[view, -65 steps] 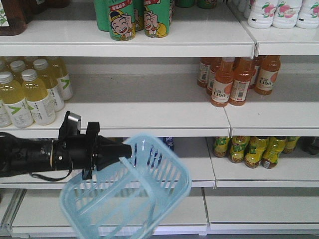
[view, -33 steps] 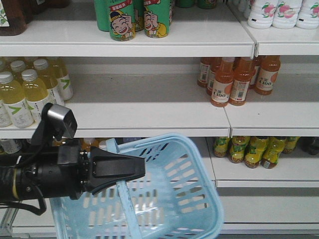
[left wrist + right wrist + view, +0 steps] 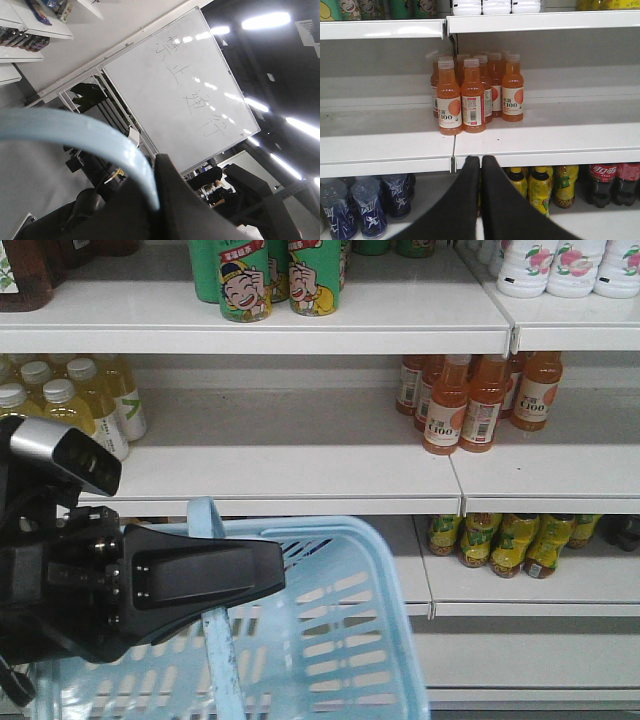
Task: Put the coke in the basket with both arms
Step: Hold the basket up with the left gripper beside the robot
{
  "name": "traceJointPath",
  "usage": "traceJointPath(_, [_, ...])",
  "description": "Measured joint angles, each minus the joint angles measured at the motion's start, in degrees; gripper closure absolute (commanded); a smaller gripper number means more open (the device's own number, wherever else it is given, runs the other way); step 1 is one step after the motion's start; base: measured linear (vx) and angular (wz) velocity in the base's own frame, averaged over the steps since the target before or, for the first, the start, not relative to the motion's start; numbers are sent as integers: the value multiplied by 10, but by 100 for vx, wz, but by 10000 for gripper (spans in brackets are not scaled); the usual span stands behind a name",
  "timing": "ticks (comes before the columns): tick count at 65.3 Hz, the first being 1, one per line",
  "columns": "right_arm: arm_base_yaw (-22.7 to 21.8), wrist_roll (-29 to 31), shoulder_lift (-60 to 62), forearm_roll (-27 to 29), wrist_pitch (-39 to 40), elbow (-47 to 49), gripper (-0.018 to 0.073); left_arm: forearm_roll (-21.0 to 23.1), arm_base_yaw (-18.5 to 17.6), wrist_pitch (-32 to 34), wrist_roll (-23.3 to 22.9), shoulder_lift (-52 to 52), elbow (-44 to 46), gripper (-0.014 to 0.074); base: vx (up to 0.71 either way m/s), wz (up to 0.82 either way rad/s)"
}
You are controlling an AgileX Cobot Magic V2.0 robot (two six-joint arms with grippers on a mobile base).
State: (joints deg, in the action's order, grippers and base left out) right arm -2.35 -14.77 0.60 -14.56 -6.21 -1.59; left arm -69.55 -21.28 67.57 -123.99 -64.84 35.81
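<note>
The front view faces the shelves (image 3: 300, 475) squarely, close. The right wrist view looks level at them, nearer, sharing the orange bottles (image 3: 470, 405). The left wrist view, rolled, looks up past the basket handle (image 3: 75, 132) at a whiteboard (image 3: 175, 90).
</note>
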Motion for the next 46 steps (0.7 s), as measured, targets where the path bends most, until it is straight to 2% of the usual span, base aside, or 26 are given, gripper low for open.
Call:
traceJointPath(24, [0,0,0,0,0,0,564,10,0,-4,0,-1,1,604,0,0])
traceJointPath(46, [0,0,0,0,0,0,564,1,0,-4,0,-1,4,604,0,0])
